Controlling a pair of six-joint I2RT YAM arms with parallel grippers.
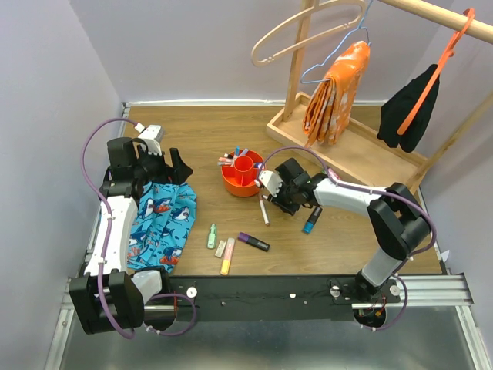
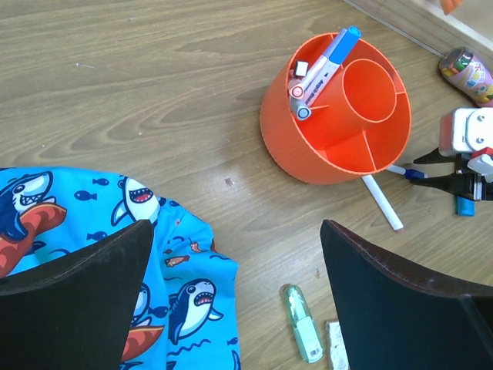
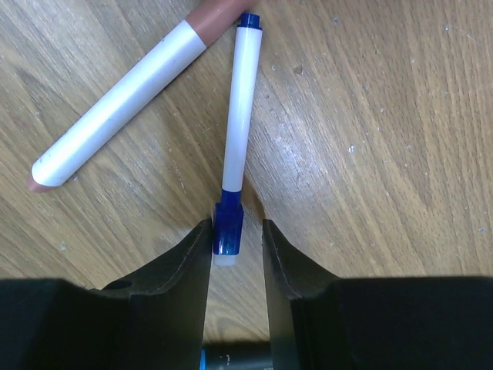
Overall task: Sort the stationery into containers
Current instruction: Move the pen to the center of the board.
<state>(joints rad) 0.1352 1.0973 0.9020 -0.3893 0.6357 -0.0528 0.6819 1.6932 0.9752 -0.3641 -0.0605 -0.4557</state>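
Blue-capped pen (image 3: pixel 237 116) — pickup in hand beside the orange bowl (image 1: pixel 231 185).
Top view: right gripper (image 1: pixel 271 189) low, just right of it at centre frame. Left wrist view: left gripper (image 2: pixel 235 227) gapes wide, empty. Right wrist view shows narrowed jaws straddling its cap, seemingly unclamped — next, close and lift.

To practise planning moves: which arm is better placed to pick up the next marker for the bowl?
Right, most likely. The right arm's fingers straddle the blue-capped white marker near the orange bowl. The left arm's fingers hang wide above the shark-print cloth, away from that marker.
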